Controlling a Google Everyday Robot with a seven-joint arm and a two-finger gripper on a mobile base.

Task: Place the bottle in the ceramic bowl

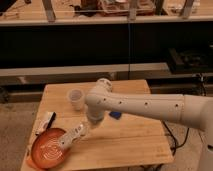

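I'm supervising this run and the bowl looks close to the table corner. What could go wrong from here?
1. The ceramic bowl sits by the table's front corner; a nudge from the gripper, low over its right rim, might push it off.
2. Released this near the rim, the bottle could tip out onto the table.
3. The packet just behind the bowl could get swept.

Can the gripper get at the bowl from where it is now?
Probably yes: the gripper hangs at the bowl's right rim with only the held bottle between them; the packet and cup sit farther back.
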